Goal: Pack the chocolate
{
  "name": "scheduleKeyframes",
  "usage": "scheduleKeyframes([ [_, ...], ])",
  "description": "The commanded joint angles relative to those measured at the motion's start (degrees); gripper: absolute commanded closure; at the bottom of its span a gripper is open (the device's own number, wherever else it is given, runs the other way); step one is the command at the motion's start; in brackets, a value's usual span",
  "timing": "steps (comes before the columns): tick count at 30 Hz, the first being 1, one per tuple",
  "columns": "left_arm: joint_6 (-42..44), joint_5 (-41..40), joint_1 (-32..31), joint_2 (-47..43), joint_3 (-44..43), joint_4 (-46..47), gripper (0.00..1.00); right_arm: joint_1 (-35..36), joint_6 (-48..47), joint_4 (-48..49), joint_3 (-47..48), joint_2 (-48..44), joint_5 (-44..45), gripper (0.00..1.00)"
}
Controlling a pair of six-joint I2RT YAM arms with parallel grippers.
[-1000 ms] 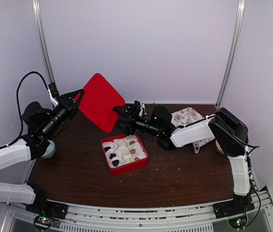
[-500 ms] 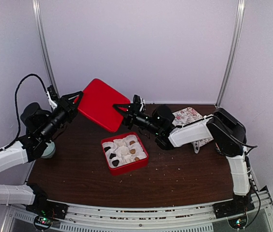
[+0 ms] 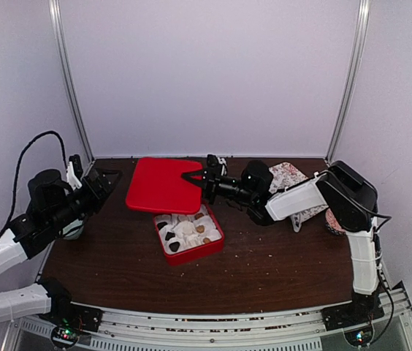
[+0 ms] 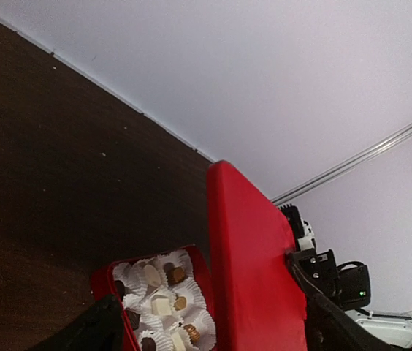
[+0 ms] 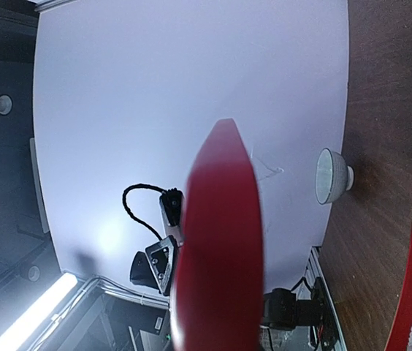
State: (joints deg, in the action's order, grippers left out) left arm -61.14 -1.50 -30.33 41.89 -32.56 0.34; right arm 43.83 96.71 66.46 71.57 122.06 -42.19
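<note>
L arm: reaches in from the L edge of the table point(image 3: 279, 256). A small pale bowl point(image 5: 332, 175) sits just behind the forearm, partly hidden in the top view.

L gripper point(image 3: 107, 181): jaws wide apart, gripping nothing. Tips sit just L of the lid's L edge with a gap between, no contact seen. In the L wrist cam, both fingers point(image 4: 96, 333) show at the bottom corners, spread, with the lid standing betw. them further out.

Red lid point(image 3: 161, 186): square w/ rounded corners, off the table, approx. level in the top view. Hangs over the far part of the box, and its near edge overlaps the box's far rim in that view. Can't tell whether lid and box touch.

Red box point(image 3: 193, 255): on the table at centre, open, lined w/ white paper cups point(image 3: 184, 228).

Chocolate point(image 3: 173, 246): all seen pieces are inside the box in the cups. Dark ones lie toward the L/near side, a few tan ones toward the R. Also visible in the L wrist cam under the lid edge.

R gripper point(image 3: 193, 178): jaws together, clamped on the lid's R edge and carrying it. R wrist cam shows the lid edge-on, running straight out from the jaws.

Floral-patterned flat item point(image 3: 285, 175): far R on the table, partly behind the R arm.
</note>
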Motion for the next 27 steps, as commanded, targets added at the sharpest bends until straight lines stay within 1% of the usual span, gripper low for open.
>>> scheduleKeyframes([
  [1, 3.48, 3.77, 2.45, 0.05, 0.64, -10.01, 0.11, -1.14, -0.89, -3.86, -0.34, -2.83, -11.69, 0.93],
  [4, 3.9, 6.37, 2.76, 2.53, 1.21, -9.35, 0.1, -1.53, -5.69, -12.57, 0.46, -3.26, -16.55, 0.93],
  [7, 4.72, 8.47, 2.81, 6.55, 0.47, -8.36, 0.1, -2.22, -14.37, -25.79, 0.76, -4.45, -18.63, 0.93],
  [9, 5.25, 9.23, 2.78, 9.27, -0.16, -8.29, 0.1, -2.78, -23.22, -38.49, 2.68, -5.3, -19.08, 0.92],
  [10, 5.35, 9.53, 2.77, 10.45, -0.3, -8.1, 0.11, -3.05, -28.72, -49.35, 4.51, -5.81, -18.72, 0.92],
  [11, 5.37, 9.75, 2.79, 11.38, -0.31, -7.73, 0.12, -3.27, -34.73, -57.62, 6.79, -5.97, -18.2, 0.92],
  [13, 5.13, 10.17, 2.72, 12.92, -0.16, -6.71, 0.14, -3.68, -42.91, -68.64, 11.36, -5.27, -17.85, 0.92],
  [15, 5.01, 10.67, 2.64, 14.93, -0.09, -5.89, 0.17, -4.02, -46.2, -72.75, 13.95, -4.48, -17.84, 0.92],
  [20, 5.27, 12.16, 1.47, 19.78, -0.35, -3.77, 0.21, -5.16, -50.62, -78.39, 18.32, -2.16, -18.35, 0.91],
  [23, 5.48, 13.27, 0.37, 23.43, -0.98, -2.62, 0.24, -5.71, -52.25, -80.65, 20.32, -0.61, -18.92, 0.9],
  [27, 5.14, 13.58, -0.7, 27.1, -1.77, -0.78, 0.27, -6.13, -52.41, -80.83, 22.01, 0.96, -20.28, 0.9],
])
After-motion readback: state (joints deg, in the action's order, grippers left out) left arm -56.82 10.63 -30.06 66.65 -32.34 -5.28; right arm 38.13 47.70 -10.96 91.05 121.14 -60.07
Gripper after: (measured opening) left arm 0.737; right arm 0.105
